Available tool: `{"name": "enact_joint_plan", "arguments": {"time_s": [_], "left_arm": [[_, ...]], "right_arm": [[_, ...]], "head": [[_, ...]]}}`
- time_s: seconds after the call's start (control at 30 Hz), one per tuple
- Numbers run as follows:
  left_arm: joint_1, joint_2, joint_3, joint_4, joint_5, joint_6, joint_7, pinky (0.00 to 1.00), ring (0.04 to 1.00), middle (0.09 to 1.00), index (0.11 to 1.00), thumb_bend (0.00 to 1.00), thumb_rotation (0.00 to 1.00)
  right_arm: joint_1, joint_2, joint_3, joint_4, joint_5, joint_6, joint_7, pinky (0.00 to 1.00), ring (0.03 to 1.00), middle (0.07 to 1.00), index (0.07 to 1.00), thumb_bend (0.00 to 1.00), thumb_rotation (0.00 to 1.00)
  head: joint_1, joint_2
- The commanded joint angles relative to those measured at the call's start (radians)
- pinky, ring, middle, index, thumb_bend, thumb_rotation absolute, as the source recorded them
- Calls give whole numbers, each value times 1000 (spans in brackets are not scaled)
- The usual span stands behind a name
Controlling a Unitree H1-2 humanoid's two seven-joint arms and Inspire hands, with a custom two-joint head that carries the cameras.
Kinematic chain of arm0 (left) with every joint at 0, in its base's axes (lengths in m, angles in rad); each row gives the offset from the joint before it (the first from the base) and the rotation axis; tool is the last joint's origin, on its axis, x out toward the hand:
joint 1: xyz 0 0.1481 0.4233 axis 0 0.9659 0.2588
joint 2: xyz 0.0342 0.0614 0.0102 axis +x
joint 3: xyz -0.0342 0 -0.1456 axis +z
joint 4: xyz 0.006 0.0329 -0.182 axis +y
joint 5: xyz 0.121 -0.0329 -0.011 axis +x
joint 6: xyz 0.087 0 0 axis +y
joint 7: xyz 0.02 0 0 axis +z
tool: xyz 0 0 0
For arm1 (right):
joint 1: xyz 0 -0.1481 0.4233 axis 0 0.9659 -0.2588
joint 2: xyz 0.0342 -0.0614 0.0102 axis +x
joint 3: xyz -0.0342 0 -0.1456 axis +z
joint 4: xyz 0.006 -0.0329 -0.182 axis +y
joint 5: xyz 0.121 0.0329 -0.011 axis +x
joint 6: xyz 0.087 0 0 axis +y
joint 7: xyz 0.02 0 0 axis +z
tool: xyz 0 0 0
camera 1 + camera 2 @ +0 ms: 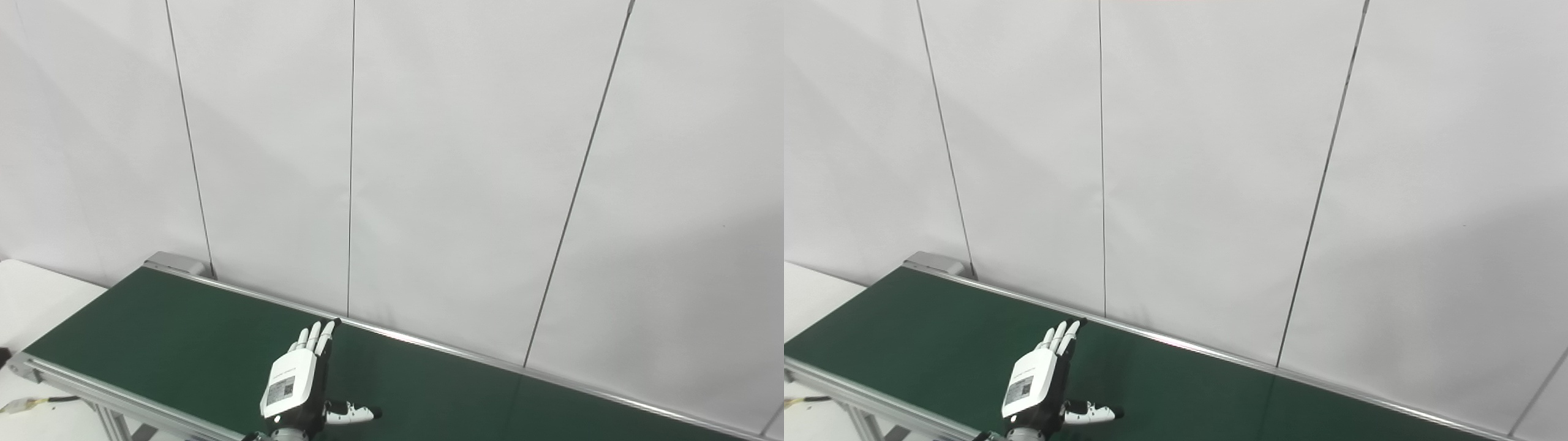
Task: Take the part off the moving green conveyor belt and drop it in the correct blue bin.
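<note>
White fingers (313, 336) straight, held together, pointing toward far rail; thumb (352, 414) spread wide to right. Nothing grasped. White-and-black left hand (298, 383) released, flat, back plate with label facing up, hovering above dark green conveyor belt (159, 343) near its front edge. Right hand not in view. Part not visible on belt; blue bins not visible either. Silver aluminium rails (429, 346) frame belt. White panelled wall (465, 171) behind. White table (37, 294) at left.
</note>
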Motion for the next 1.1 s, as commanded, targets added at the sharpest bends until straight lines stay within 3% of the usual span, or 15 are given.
{"name": "enact_joint_plan", "arguments": {"time_s": [0.0, 0.1, 0.3, 0.37, 0.57, 0.7, 1.07], "left_arm": [[-37, 13, -5, -20, 19, 21, 16, 1000, 1000, 997, 949, 812, 317], [-36, 18, -5, -18, 13, 43, 7, 1000, 1000, 999, 951, 810, 313], [-44, 39, 5, -1, -7, 60, -3, 1000, 1000, 1000, 956, 809, 305], [-49, 47, 5, 6, -8, 65, -8, 1000, 1000, 1000, 956, 814, 308], [-58, 59, 4, 3, -15, 101, -50, 1000, 1000, 1000, 960, 830, 314], [-63, 66, 4, 19, -23, 103, -54, 1000, 1000, 1000, 958, 840, 304], [-80, 70, -4, 23, -29, 136, -93, 1000, 1000, 1000, 960, 835, 297]], "right_arm": [[-5, 3, -2, -42, -3, -32, -6, 1000, 979, 986, 1000, 790, 51], [-1, 3, -2, -48, -5, -35, -6, 1000, 983, 984, 1000, 791, 63], [7, 4, 0, -82, -21, -23, -9, 971, 968, 979, 1000, 804, 103], [8, 4, -1, -91, -17, -24, -5, 975, 967, 978, 1000, 805, 103], [20, 11, -3, -140, -22, 1, -3, 976, 968, 975, 1000, 823, 162], [24, 10, -1, -166, -32, 24, 5, 977, 967, 975, 1000, 825, 209], [43, 9, -3, -247, -39, 77, 16, 955, 954, 960, 1000, 820, 176]], "head": [[-10, 15], [-19, 31], [-50, 105], [-54, 150], [-64, 216], [-65, 233], [-63, 262]]}}
